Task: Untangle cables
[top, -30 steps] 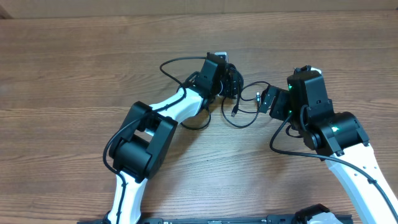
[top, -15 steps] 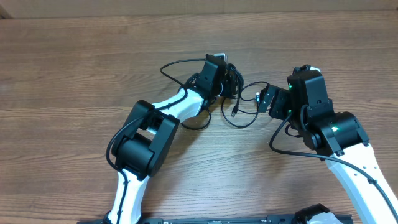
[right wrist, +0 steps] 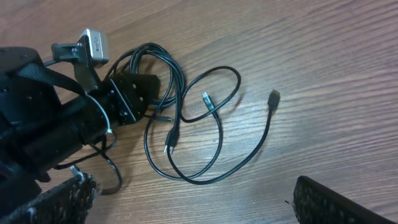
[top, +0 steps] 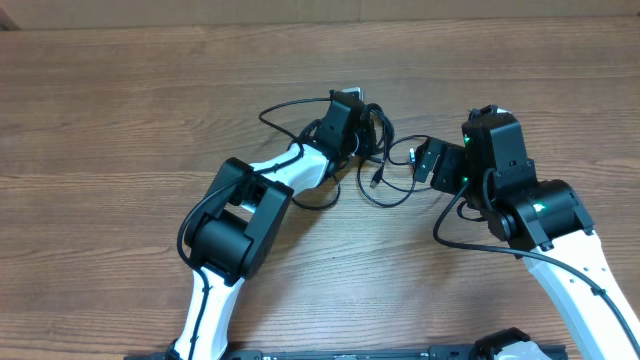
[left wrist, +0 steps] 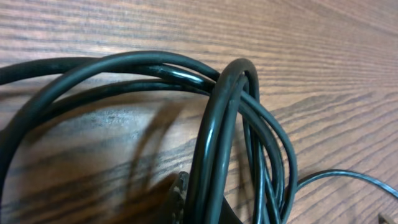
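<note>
The left gripper point(top: 368, 128) has its jaws pinched on the bunched cables point(left wrist: 214, 124). Loose loops trail toward the right gripper point(top: 424, 160), jaws spread, nearer the free plugs point(right wrist: 274, 95).

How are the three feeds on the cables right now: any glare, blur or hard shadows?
Left wrist: cables fill the frame, glossy streaks on them, soft shadows on the table, bottom edge blurred. Overhead: even light, sharp, left hand hides part of the bunch. Right wrist: sharp, plug ends readable.

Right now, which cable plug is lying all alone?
The dark plug farthest right in the right wrist view. The silver-tipped plug and the third plug sit among the cable loops; it lies outside them.
</note>
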